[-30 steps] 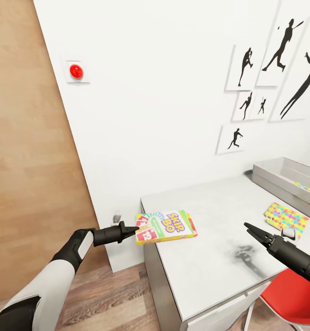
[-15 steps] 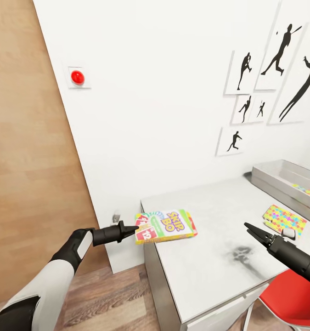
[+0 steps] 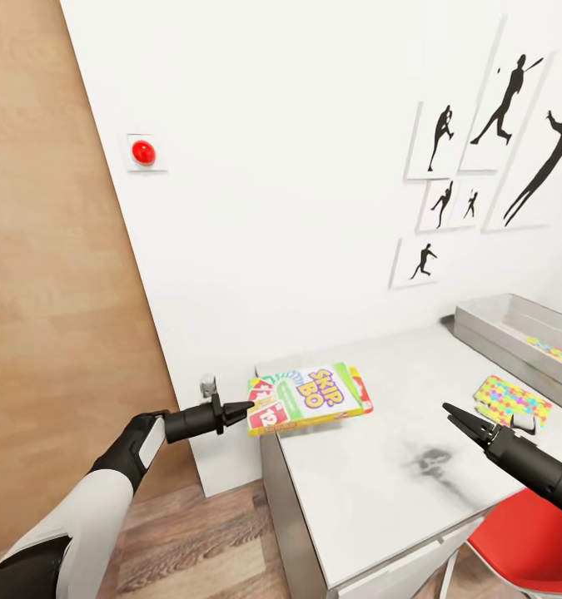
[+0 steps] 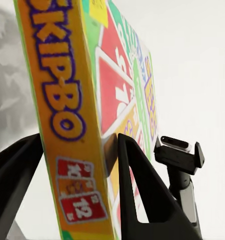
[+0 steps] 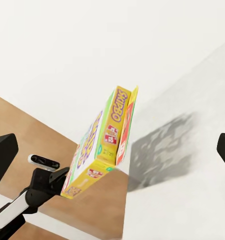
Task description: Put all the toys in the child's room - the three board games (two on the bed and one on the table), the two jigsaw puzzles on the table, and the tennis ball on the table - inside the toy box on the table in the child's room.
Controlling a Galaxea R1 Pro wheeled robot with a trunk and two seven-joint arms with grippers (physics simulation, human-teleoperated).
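Observation:
My left gripper (image 3: 246, 408) is shut on one short edge of the red-green-yellow Skip-Bo board game (image 3: 310, 398), which it holds roughly flat just above the left corner of the white table (image 3: 380, 474). In the left wrist view both fingers clamp the box (image 4: 67, 100). The right gripper (image 3: 453, 413) hovers open over the table's front, empty. One jigsaw puzzle (image 3: 514, 400) lies on the table near the grey toy box (image 3: 514, 320) at the far right. Another patterned square (image 3: 557, 353) lies inside the box.
A brown wooden door (image 3: 56, 316) stands to the left of the white wall, which carries a red button (image 3: 142, 151) and black baseball silhouettes (image 3: 514, 125). A red chair (image 3: 530, 549) sits at the table's front right. Wood-plank floor (image 3: 189, 541) lies below my left arm.
The head view has shifted slightly. My left gripper has lifted the Skip-Bo box a little and carried it rightward, further over the table corner. The right arm has stayed put.

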